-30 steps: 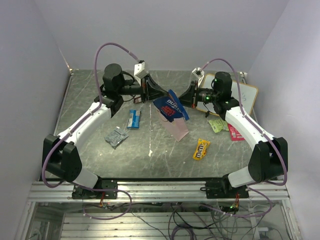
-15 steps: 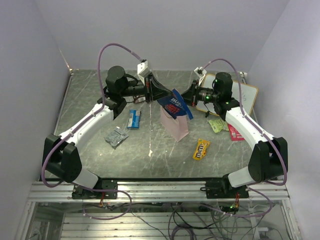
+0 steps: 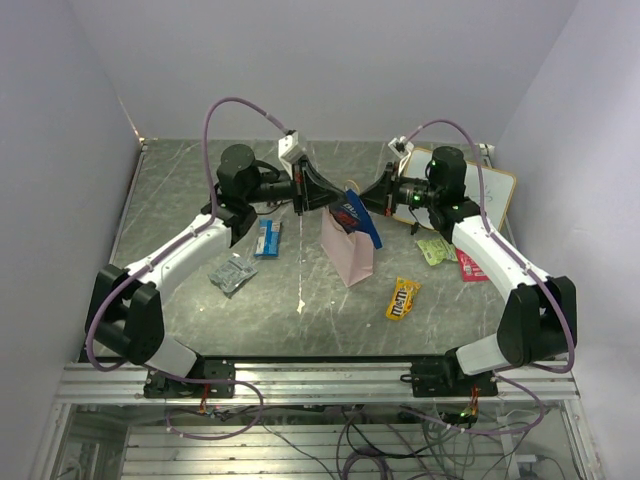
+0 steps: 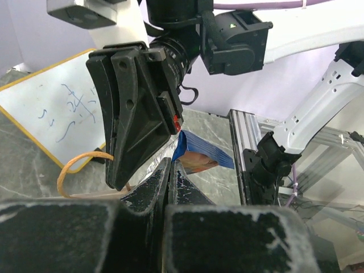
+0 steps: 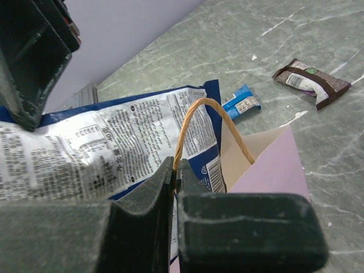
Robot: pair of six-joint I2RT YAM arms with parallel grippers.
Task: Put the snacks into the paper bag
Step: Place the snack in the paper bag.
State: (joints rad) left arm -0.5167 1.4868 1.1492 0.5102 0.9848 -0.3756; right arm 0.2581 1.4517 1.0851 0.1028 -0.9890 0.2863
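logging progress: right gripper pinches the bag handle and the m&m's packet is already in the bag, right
The right gripper does pinch the handle, but the yellow M&M's packet lies on the table beside the paper bag, as the top view shows.

The paper bag [image 3: 349,258] hides the lower chip bag [image 3: 351,212].
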